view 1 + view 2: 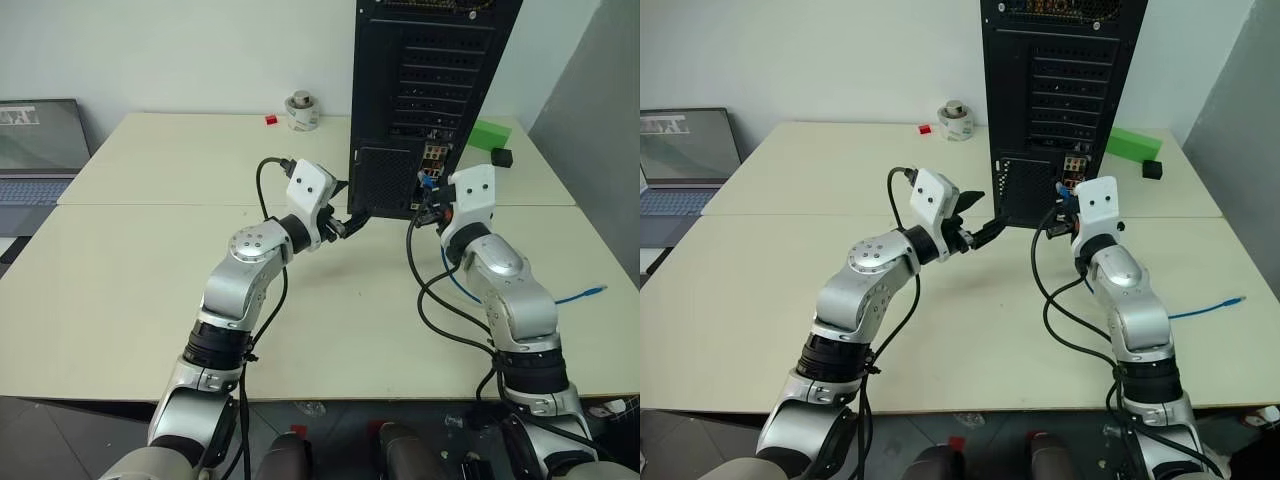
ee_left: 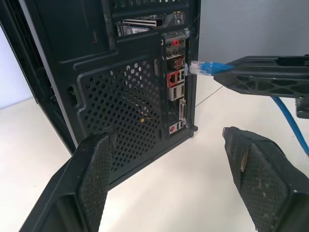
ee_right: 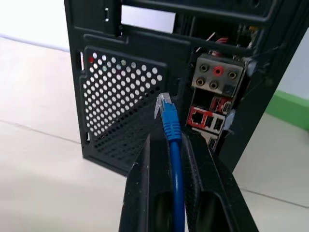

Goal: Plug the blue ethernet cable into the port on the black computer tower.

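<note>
The black computer tower (image 1: 430,100) stands upright at the table's far middle, its rear facing me. A narrow strip of ports (image 2: 176,92) runs down its right edge, with a red-framed port (image 3: 198,117) in it. My right gripper (image 3: 169,140) is shut on the blue ethernet cable (image 3: 172,159), and the clear plug (image 2: 197,67) sticks out past the fingertips. The plug hovers a short way in front of the port strip and does not touch it. The cable's other end (image 1: 585,294) lies on the table at the right. My left gripper (image 2: 166,145) is open and empty, low before the mesh vent (image 2: 125,111).
A laptop (image 1: 35,150) sits at the far left. A tape roll (image 1: 302,110) and a small red piece (image 1: 271,120) lie behind, left of the tower. A green box (image 1: 490,135) and a small black block (image 1: 501,157) are to the tower's right. Black arm cables (image 1: 430,290) loop over the table.
</note>
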### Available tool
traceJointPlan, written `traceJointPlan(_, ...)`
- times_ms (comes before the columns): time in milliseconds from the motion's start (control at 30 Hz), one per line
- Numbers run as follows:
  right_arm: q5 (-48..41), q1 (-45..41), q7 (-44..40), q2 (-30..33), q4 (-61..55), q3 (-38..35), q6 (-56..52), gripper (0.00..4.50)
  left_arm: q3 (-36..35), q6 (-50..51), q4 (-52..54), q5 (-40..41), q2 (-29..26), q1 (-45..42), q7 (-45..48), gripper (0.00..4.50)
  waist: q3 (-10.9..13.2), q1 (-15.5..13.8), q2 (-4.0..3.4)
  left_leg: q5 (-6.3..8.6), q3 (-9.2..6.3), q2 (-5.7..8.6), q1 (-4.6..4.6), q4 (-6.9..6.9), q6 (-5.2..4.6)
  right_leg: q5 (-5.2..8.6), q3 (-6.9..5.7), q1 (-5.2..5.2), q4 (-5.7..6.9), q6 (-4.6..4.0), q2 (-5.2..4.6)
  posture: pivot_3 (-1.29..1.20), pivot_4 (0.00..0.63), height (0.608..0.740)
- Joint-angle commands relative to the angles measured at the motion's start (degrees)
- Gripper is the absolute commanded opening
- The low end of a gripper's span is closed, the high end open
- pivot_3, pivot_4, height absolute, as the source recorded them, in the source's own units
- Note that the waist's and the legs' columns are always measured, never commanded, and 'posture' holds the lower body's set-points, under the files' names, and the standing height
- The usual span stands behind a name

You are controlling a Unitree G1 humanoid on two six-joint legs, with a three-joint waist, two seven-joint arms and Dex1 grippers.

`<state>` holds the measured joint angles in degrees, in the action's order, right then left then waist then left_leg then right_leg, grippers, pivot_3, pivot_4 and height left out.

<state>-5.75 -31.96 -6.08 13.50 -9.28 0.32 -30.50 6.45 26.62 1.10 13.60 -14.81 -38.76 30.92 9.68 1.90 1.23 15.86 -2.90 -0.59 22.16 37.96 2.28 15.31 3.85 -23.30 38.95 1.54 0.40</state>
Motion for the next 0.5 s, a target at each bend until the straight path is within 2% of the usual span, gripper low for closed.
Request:
traceJointPlan(33,2.3,-2.3,2.06,-0.88,0.67,-0.15,3.15,0.0,-1.07,-1.89,0.0,0.15,0.25,-1.36,0.22,3.72,0.0,-0.03,0.0,0.0,0.0,0.0,0.0,0.0,0.0,0.0,0.0,0.0,0.0,0.0,0.0,0.0,0.15,0.74)
traceJointPlan(500,6.51,-5.64,7.39,-3.97,9.84,-0.91,4.81,0.0,-1.17,-2.35,-0.38,0.4,0.44,-1.59,0.37,3.72,0.0,0.0,-0.01,0.0,0.01,0.0,0.01,-0.01,0.0,0.0,0.04,-0.02,0.0,-0.01,-0.01,0.0,0.15,0.74)
